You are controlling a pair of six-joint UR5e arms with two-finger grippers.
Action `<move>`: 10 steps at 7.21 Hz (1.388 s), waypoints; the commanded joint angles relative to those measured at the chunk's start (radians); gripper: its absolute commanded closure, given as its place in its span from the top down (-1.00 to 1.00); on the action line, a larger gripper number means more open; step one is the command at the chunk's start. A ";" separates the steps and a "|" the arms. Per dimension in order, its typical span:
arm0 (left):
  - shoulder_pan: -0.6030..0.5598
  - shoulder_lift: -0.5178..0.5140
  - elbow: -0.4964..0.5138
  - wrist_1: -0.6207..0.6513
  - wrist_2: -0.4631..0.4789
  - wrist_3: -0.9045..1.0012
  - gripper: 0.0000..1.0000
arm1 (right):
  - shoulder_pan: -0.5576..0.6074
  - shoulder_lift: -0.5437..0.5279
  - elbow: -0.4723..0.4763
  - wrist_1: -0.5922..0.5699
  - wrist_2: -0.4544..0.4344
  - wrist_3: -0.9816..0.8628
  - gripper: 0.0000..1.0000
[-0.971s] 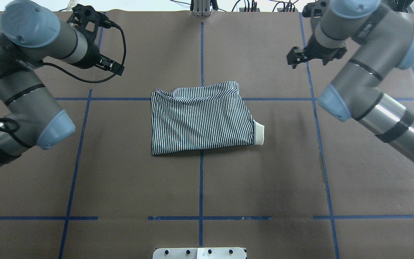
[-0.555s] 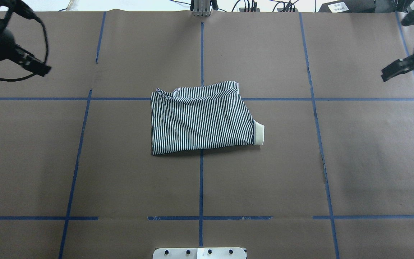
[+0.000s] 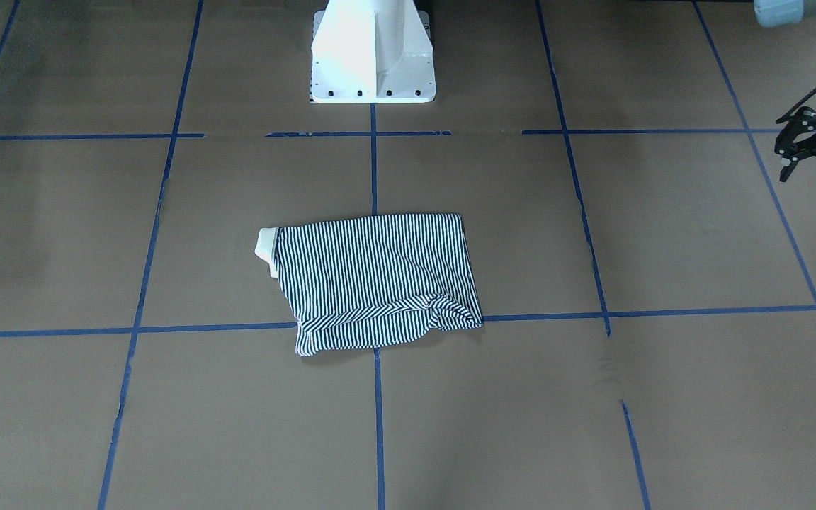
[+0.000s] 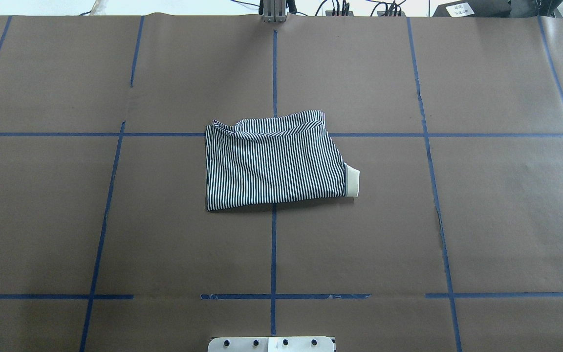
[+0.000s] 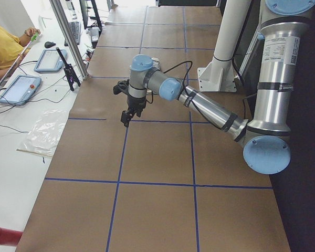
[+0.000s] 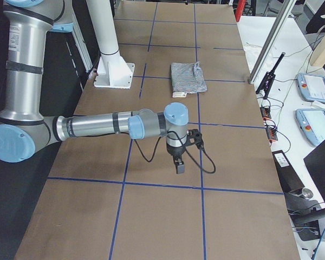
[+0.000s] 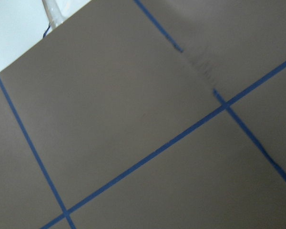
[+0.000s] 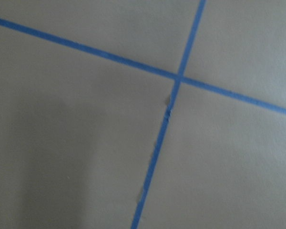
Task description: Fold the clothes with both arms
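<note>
The striped polo shirt (image 4: 271, 161) lies folded into a rough rectangle at the table's middle, with a cream edge (image 4: 352, 182) poking out on its right side. It also shows in the front view (image 3: 380, 276) and small in the right side view (image 6: 187, 77). Neither arm touches it. My left gripper (image 3: 783, 161) hangs over bare table far to the shirt's left; it is open. My right gripper (image 6: 179, 169) hovers over bare table well off to the shirt's right, and its state cannot be told. Both wrist views show only brown table and blue tape, save for a white surface beyond the table's edge in the left one.
The white pedestal base (image 3: 372, 53) stands at the robot's side of the table. Blue tape lines (image 4: 274, 244) grid the brown surface. A bench with tablets (image 5: 21, 86) and a seated person's yellow sleeve (image 5: 2, 50) lie beyond the far edge.
Both arms have swung outward from beside the shirt and left the overhead view. The shirt has not moved.
</note>
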 commanded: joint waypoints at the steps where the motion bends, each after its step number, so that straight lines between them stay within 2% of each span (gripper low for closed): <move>1: -0.230 0.029 0.181 -0.003 -0.058 0.017 1.00 | 0.093 -0.099 -0.060 0.002 0.028 -0.002 1.00; 2: -0.294 0.129 0.195 -0.004 -0.189 0.135 1.00 | 0.119 -0.107 -0.086 0.003 0.094 -0.003 1.00; 3: -0.306 0.168 0.191 0.011 -0.242 0.170 1.00 | 0.119 -0.109 -0.090 0.003 0.108 -0.002 1.00; 4: -0.304 0.171 0.256 0.005 -0.254 0.172 1.00 | 0.119 -0.107 -0.091 0.003 0.108 -0.002 1.00; 5: -0.306 0.178 0.284 -0.001 -0.313 0.172 1.00 | 0.119 -0.107 -0.091 0.002 0.108 -0.002 1.00; 6: -0.306 0.205 0.289 -0.007 -0.329 0.175 1.00 | 0.119 -0.109 -0.091 0.003 0.108 -0.002 1.00; 8: -0.303 0.196 0.269 -0.018 -0.297 0.172 1.00 | 0.119 -0.107 -0.090 0.003 0.108 -0.002 1.00; 9: -0.304 0.182 0.266 -0.018 -0.215 0.172 1.00 | 0.119 -0.101 -0.090 0.003 0.108 -0.002 1.00; 10: -0.306 0.184 0.234 -0.021 -0.191 0.176 1.00 | 0.119 -0.098 -0.090 0.003 0.110 0.000 1.00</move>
